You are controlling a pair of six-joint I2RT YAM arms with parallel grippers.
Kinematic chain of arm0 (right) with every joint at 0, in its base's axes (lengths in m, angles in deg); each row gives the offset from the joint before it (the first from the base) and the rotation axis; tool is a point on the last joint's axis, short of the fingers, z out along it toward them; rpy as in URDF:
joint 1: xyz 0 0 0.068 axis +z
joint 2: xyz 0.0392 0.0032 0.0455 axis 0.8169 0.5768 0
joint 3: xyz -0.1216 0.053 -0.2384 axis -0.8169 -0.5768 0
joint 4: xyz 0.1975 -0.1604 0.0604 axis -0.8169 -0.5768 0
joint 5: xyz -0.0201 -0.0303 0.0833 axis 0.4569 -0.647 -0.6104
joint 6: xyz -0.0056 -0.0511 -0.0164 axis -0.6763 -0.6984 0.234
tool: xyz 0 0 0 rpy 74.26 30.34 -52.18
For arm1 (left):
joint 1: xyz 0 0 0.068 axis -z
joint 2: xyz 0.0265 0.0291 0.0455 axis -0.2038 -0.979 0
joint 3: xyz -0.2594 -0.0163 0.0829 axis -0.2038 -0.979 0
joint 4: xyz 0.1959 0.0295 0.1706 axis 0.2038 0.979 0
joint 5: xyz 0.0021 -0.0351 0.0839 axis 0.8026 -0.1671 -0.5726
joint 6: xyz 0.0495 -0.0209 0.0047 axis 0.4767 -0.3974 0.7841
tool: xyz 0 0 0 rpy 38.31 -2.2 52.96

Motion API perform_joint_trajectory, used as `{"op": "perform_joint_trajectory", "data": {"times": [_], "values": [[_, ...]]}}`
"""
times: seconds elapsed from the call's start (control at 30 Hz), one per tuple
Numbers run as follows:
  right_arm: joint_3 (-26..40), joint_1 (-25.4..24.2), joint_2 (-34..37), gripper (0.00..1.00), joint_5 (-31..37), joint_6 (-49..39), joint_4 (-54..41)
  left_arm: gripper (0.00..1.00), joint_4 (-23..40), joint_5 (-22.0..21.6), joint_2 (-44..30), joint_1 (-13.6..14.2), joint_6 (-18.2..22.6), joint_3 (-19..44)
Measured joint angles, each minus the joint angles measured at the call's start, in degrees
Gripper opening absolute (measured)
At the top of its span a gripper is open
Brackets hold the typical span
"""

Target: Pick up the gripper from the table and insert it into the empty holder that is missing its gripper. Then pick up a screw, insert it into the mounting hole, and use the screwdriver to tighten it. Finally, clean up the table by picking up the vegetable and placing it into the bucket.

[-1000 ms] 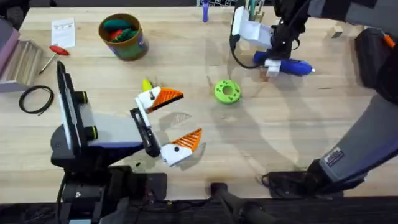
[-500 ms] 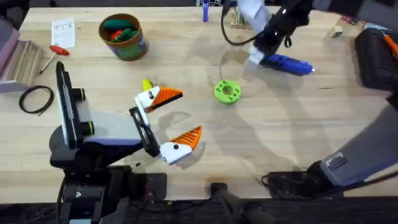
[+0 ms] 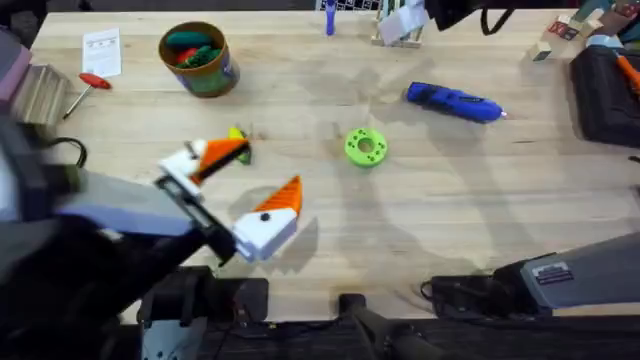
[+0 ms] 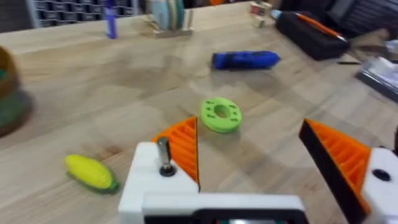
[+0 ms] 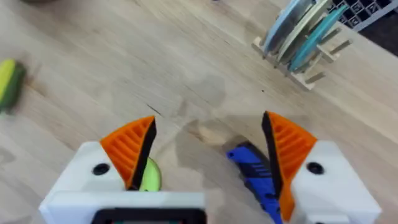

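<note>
Both claws stand wide and empty now, and that is what matters to you: your right gripper [image 5: 205, 165], which a second ago was clamped around the screwdriver [image 3: 455, 102] at the far right of the table, has let it go and risen away toward the far edge, leaving the blue tool lying flat on the wood beyond the green disc [image 3: 365, 146]. From the right wrist you see the screwdriver's blue body just below that claw's spread orange pads, untouched. Your left gripper [image 3: 243, 193] has meanwhile swung toward the left and turned, its pads parted with nothing between them, one pad now close beside the vegetable [image 3: 238, 136]. In the left wrist view the yellow-and-green vegetable [image 4: 92, 172] lies on the table just off the near finger, with the disc and the screwdriver farther on. The bucket [image 3: 200, 58] sits at the far left, toys already inside. Setting the driver down suggests the tightening step is over, so I judge you are turning to the cleanup: close on the vegetable, then carry it to the bucket.
</note>
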Motion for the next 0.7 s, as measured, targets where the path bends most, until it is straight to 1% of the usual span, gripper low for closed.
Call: {"op": "perform_joint_trajectory", "data": {"times": [0.13, 0.2, 0.27, 0.33, 0.5, 0.6, 0.7], "values": [[0.00, 0.00, -0.47, 0.991, -0.34, 4.41, -0.07, 0.987, 7.68, -7.25, -6.39, 0.00, 0.57, 10.87], [0.00, 0.00, -0.48, 0.991, -0.42, 5.66, -0.11, 0.987, 11.66, -9.73, -10.74, 0.00, 0.67, 15.45], [0.00, 0.00, -0.48, 0.991, -0.57, 6.29, -0.09, 0.987, 14.95, -11.19, -14.75, 0.00, 0.69, 18.49], [0.00, 0.00, -0.46, 0.992, -0.75, 6.82, -0.05, 0.987, 16.58, -12.17, -18.13, 0.00, 0.57, 19.92], [0.00, 0.00, -0.46, 0.992, -0.77, 7.37, -0.03, 0.986, 17.68, -15.13, -21.99, 0.00, -2.71, 20.19], [0.00, 0.00, -0.46, 0.992, -0.77, 7.40, -0.03, 0.986, 17.66, -19.77, -22.94, 0.00, -4.34, 20.27], [0.00, 0.00, -0.47, 0.991, -0.79, 7.40, -0.03, 0.986, 17.67, -24.92, -25.90, 0.00, -6.64, 21.33]]}}
